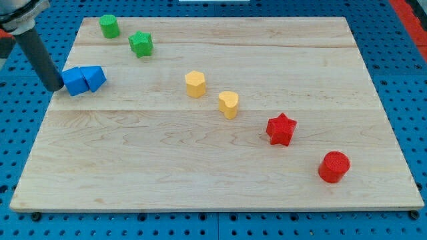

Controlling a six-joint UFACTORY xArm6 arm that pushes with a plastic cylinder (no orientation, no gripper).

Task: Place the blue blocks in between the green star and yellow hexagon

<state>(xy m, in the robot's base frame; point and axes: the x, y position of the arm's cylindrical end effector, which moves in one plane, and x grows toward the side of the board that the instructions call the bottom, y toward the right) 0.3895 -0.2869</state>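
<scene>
At the frame's left edge my tip (55,87) grasps nothing (it's a bare rod), pressed against the blue cube (74,81), which touches the blue triangular block (95,77). Both sit well left of the green star (141,44) and yellow hexagon (195,84); the gap awaits, so the task looks barely begun.

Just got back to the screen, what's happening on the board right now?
My tip sits at the view's left edge of the board, right against the left side of the two blue blocks, which lie side by side and touching. The green star is up and to the right of them, and the yellow hexagon lies further right. The gap between those two holds no block yet, so the blue pair is not yet in place.
</scene>
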